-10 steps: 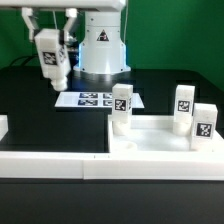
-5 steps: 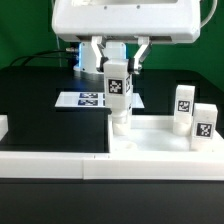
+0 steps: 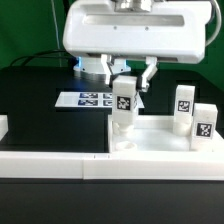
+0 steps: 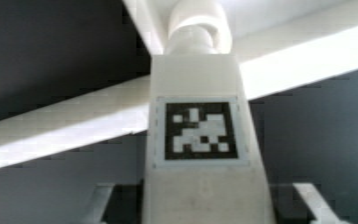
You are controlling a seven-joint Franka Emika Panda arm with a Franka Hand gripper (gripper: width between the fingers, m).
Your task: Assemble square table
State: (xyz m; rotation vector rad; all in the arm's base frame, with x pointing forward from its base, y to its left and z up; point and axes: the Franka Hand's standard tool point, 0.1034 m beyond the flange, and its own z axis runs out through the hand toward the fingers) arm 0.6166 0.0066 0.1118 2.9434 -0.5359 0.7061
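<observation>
My gripper point(image 3: 127, 82) is shut on a white tag-marked leg point(image 3: 123, 100), held upright near its top. The leg's lower end is over the corner of the square tabletop point(image 3: 160, 137) nearest the exterior view's left; I cannot tell whether it touches. Two more legs point(image 3: 183, 106) point(image 3: 205, 122) stand on the tabletop at the exterior view's right. In the wrist view the held leg point(image 4: 199, 130) fills the middle, tag facing the camera. It sits between the two fingers point(image 4: 103, 198), and its round end points toward white rims below.
The marker board point(image 3: 88, 99) lies on the black table behind the tabletop. A long low white border wall point(image 3: 45, 165) runs along the front. A small white block point(image 3: 3, 126) sits at the exterior view's left edge.
The arm carried the leg from the far left of the exterior view to above the tabletop corner, then lowered it. The other three legs stayed put.
</observation>
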